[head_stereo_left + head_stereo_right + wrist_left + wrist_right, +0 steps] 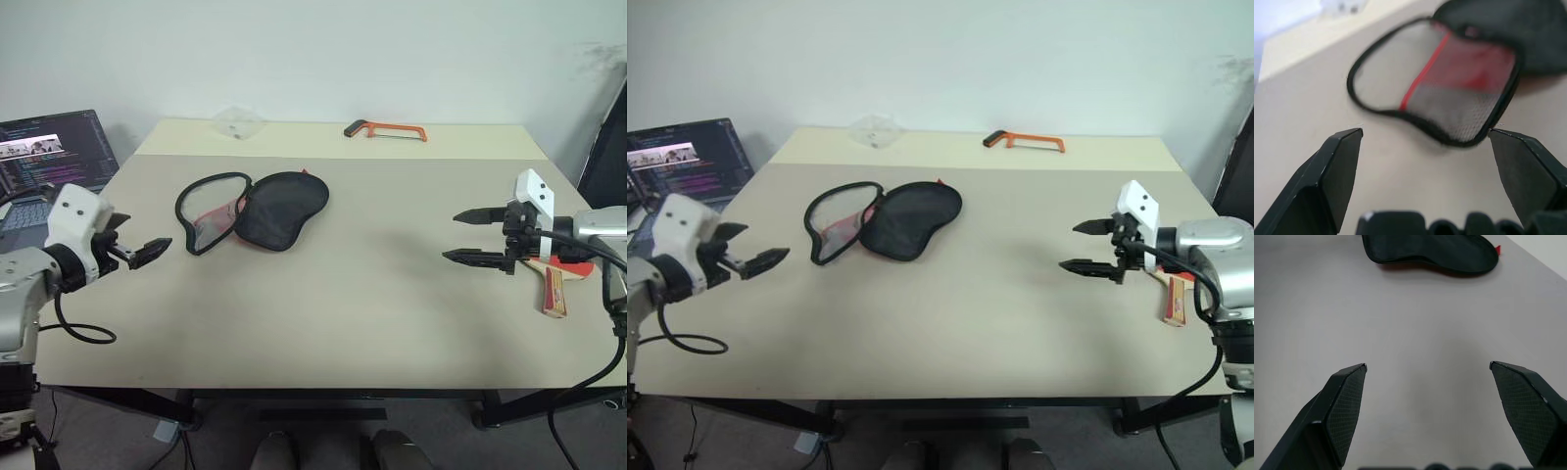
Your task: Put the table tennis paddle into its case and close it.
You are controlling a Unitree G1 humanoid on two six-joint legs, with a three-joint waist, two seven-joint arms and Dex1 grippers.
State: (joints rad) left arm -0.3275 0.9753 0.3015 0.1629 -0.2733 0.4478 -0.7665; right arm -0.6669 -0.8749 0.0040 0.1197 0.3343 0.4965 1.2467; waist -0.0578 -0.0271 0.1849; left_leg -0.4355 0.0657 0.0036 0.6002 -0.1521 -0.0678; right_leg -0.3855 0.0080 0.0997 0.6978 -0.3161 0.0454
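Observation:
The case [281, 207] lies unzipped on the left-middle of the table [343, 313], its black half beside a flap of black mesh with red lining [1449, 83]. My left gripper [140, 239] hovers open to the left of it, fingers pointing at the flap, nothing between them. The table tennis paddle [555, 291] rests at the table's right edge, its wooden handle toward me and its red face mostly hidden behind my right arm. Just left of the paddle, my right gripper [453, 237] is open and empty, aimed across the table toward the case [1435, 252].
An orange hacksaw [385, 129] and a clear plastic item [237, 121] lie along the far edge. An open laptop [49, 157] stands off the table's left side. Bare tabletop stretches between the case and the right gripper.

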